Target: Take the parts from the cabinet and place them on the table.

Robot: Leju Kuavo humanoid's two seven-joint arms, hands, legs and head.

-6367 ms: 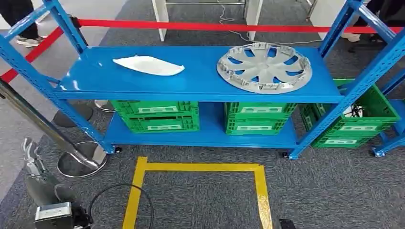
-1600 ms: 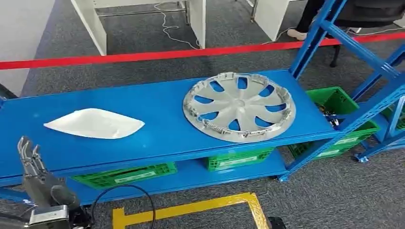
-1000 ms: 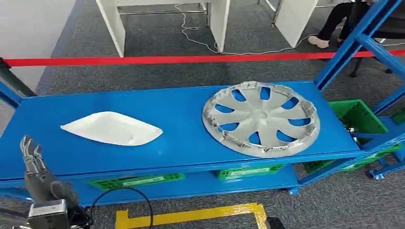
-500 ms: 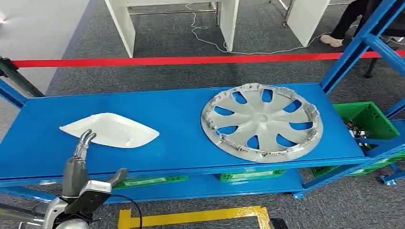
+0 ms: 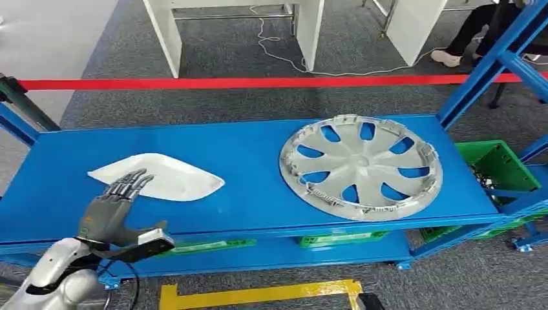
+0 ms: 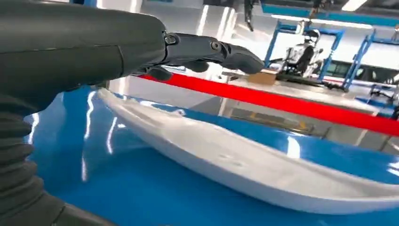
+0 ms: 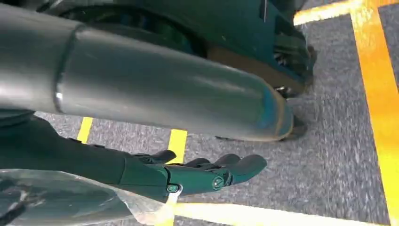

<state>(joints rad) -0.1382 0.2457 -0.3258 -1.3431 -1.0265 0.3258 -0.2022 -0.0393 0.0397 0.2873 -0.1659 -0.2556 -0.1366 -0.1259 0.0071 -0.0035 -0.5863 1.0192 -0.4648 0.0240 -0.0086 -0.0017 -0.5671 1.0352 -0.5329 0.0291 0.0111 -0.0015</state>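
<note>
Left hand [image 5: 110,210] is raised over the front edge of the blue shelf [image 5: 245,194], fingers [image 5: 132,184] extended and spread, holding nothing. The fingertips reach over the near left end of the white curved part [image 5: 158,175]; the left wrist view shows the fingers [image 6: 211,49] stretched flat above that part [image 6: 244,162] with a gap beneath them, so no contact is evident. The white part lies flat on the shelf top, directly ahead of the left hand and extending away to its right.

The silver wheel cover [image 5: 360,166] lies face down on the same shelf, well apart from the left hand, far to its right and beyond the white part. The two parts do not touch.

Right hand [image 7: 188,176] hangs low beside the robot's body over grey carpet [image 7: 339,141] marked with yellow tape [image 7: 383,94]. Its fingers [image 7: 235,167] are loosely extended and apart, with nothing in them.

Behind the shelf, beyond the left hand, a red barrier tape [image 5: 258,82] runs across. Green crates [image 5: 494,161] sit to the far right of the wheel cover
</note>
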